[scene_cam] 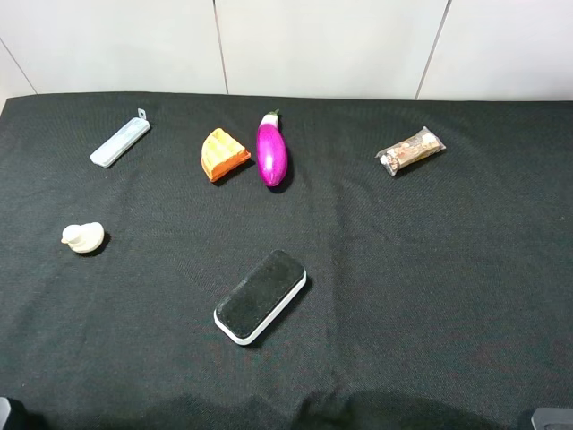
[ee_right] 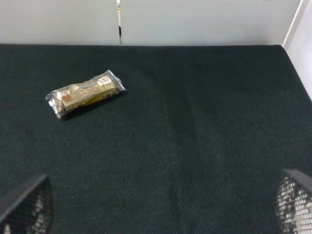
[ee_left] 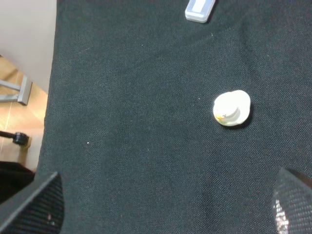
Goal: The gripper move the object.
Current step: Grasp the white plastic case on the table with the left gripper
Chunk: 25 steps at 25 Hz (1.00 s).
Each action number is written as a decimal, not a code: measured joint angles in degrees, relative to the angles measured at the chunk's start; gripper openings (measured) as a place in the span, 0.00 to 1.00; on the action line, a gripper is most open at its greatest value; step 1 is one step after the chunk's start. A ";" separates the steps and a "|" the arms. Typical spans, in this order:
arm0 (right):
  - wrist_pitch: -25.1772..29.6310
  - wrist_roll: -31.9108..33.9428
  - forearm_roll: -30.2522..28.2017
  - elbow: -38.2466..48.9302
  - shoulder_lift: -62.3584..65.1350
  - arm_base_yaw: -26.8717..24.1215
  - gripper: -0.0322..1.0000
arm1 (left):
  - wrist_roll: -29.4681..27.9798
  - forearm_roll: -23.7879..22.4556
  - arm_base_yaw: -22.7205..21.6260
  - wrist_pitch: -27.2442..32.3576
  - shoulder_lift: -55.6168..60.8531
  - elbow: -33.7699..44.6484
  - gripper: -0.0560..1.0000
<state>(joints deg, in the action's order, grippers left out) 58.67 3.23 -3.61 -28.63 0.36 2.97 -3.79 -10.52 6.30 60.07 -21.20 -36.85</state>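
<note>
The pale-blue translucent flat case (scene_cam: 120, 142) with a small hang tab lies at the far left of the black cloth. In the left wrist view only its near end (ee_left: 200, 9) shows, at the frame edge. My left gripper (ee_left: 165, 214) is open and empty, its two black fingertips wide apart, well short of the case. My right gripper (ee_right: 161, 209) is also open and empty, over the right side of the cloth. In the exterior high view only slivers of the arms show at the bottom corners.
A small white duck (scene_cam: 83, 237) (ee_left: 232, 108) sits between the left gripper and the case. A black-topped white eraser block (scene_cam: 260, 296) lies centre front. An orange wedge (scene_cam: 224, 154), a purple eggplant (scene_cam: 271, 150) and a wrapped snack bar (scene_cam: 410, 151) (ee_right: 85, 93) lie farther back. The table's left edge (ee_left: 51, 97) is near.
</note>
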 joint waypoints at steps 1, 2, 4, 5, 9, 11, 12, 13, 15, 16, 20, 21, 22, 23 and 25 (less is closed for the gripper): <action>0.00 0.00 0.00 0.00 0.00 0.00 0.70 | 0.00 0.00 0.00 -0.30 -1.65 -0.90 0.91; 0.00 0.00 0.00 0.00 0.00 0.00 0.70 | 0.00 0.00 0.00 -0.49 -3.64 -1.85 0.91; 0.00 0.00 0.00 0.00 0.00 0.00 0.70 | 0.00 0.00 0.00 -0.63 -7.50 -3.75 0.91; 0.00 0.00 0.00 0.00 0.00 0.00 0.70 | 0.00 0.00 0.00 -0.70 -9.11 -4.82 0.91; 0.00 0.00 0.00 0.00 0.00 0.00 0.70 | -0.02 0.00 0.00 -0.70 -16.47 -8.72 0.91; 0.00 0.00 0.00 0.00 0.00 0.00 0.70 | -0.26 0.00 0.00 -0.75 -20.21 -10.43 0.91; 0.00 0.00 0.00 0.00 0.00 0.00 0.70 | -0.26 0.00 0.00 -0.75 -20.21 -10.43 0.91; 0.00 0.00 0.00 0.00 0.00 0.00 0.70 | -0.33 0.00 0.00 -0.75 -21.71 -11.37 0.91; 0.00 0.00 0.00 0.00 0.00 0.00 0.70 | -0.65 0.00 0.00 -0.63 -26.73 -14.26 0.91; 0.00 0.00 0.00 0.00 0.00 0.00 0.70 | -0.65 0.00 0.00 -0.59 -28.49 -15.30 0.91; 0.00 0.00 0.00 0.00 0.00 0.00 0.70 | -0.72 0.00 0.00 -0.57 -35.15 -19.23 0.91; 0.00 0.00 0.00 0.00 0.00 0.00 0.70 | -0.72 0.00 0.00 -0.57 -36.88 -20.05 0.91; 0.00 0.00 0.00 0.00 0.00 0.00 0.70 | -0.72 0.00 0.00 -0.57 -38.60 -21.01 0.91; 0.00 0.00 0.00 0.00 0.00 0.00 0.70 | -0.72 -0.05 0.00 -0.57 -40.04 -21.95 0.91; 0.00 0.00 0.00 0.00 0.00 0.00 0.70 | -0.66 -0.05 0.00 -0.57 -43.40 -23.62 0.91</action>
<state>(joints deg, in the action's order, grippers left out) 58.67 3.23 -3.61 -28.63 0.36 2.97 -4.46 -10.57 6.30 59.50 -64.60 -60.47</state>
